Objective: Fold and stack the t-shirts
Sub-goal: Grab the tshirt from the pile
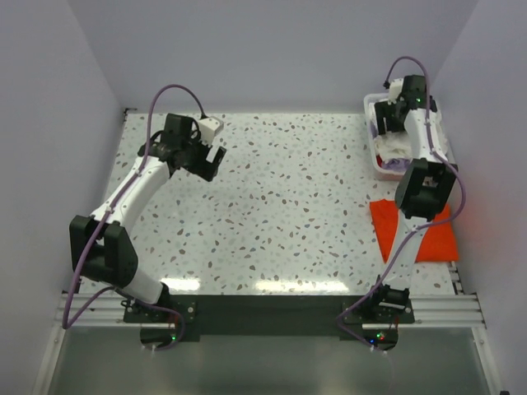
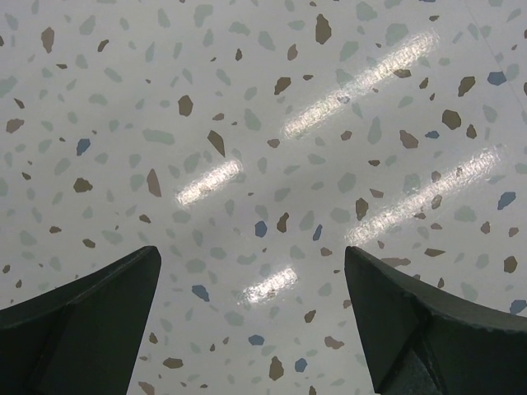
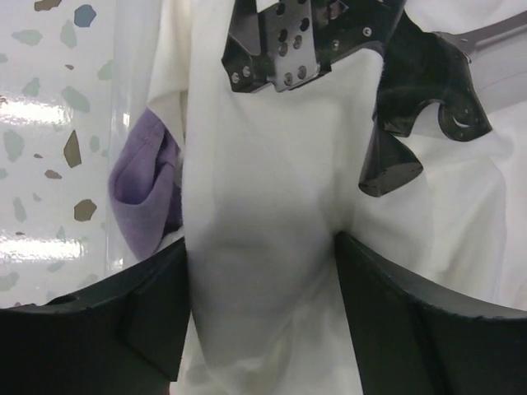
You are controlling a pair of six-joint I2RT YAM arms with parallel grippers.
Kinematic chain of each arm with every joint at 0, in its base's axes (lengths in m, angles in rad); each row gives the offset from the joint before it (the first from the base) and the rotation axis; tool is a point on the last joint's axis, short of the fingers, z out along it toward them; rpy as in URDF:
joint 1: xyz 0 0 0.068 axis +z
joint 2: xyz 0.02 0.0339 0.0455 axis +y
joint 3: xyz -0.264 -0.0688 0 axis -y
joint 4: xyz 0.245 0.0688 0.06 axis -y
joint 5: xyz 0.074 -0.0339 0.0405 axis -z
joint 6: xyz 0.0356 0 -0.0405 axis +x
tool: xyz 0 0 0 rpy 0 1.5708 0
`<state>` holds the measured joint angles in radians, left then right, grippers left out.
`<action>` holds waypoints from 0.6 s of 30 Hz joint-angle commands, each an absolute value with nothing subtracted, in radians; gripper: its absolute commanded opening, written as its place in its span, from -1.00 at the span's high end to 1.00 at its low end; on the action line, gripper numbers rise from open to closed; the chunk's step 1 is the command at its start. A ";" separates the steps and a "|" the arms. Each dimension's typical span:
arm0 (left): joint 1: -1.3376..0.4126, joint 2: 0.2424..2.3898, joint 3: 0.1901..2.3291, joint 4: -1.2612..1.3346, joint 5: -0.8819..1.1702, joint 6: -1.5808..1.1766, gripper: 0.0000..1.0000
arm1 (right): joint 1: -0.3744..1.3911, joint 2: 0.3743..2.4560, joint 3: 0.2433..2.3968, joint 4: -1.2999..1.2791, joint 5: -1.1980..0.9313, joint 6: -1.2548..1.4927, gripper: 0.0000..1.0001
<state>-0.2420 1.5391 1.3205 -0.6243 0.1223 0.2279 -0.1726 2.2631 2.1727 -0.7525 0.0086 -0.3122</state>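
Observation:
A cream-white t-shirt [image 3: 272, 164] lies bunched in the white basket [image 1: 372, 103] at the far right of the table. My right gripper [image 3: 262, 239] reaches down into the basket, and its two fingers press on either side of a raised fold of that shirt. A lavender t-shirt [image 3: 140, 189] is tucked against the basket wall to the left of the fold. An orange-red t-shirt [image 1: 432, 239] lies flat on the table in front of the basket, under the right arm. My left gripper [image 2: 251, 248] hangs open over bare table at the far left [image 1: 216, 156].
The basket sits close to the right wall. A black metal object lies on the cloth just beyond the fingers. The speckled tabletop [image 1: 288, 206] stretches between the two arms.

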 commanded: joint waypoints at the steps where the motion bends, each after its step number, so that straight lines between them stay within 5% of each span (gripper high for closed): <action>1: -0.232 1.546 1.345 -0.635 0.129 0.244 -1.00 | -0.216 2.177 2.152 -0.716 0.018 -0.340 -0.35; 2: -0.232 1.548 1.345 -0.635 0.133 0.242 -1.00 | -0.225 2.169 2.145 -0.719 0.014 -0.359 -0.25; 6: -0.232 1.554 1.351 -0.627 0.144 0.235 -1.00 | -0.239 2.174 2.167 -0.745 0.009 -0.390 0.87; 7: -0.232 1.558 1.354 -0.629 0.147 0.233 -1.00 | -0.241 2.174 2.181 -0.758 0.005 -0.388 0.98; 18: -0.198 1.540 1.382 -0.637 0.218 0.199 -1.00 | -0.242 1.876 2.252 -0.724 -0.214 -0.273 1.00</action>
<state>-0.2222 1.5597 1.3376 -0.6312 0.1696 0.2188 -0.2333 2.0842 2.1788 -0.7937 -0.1009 -0.3237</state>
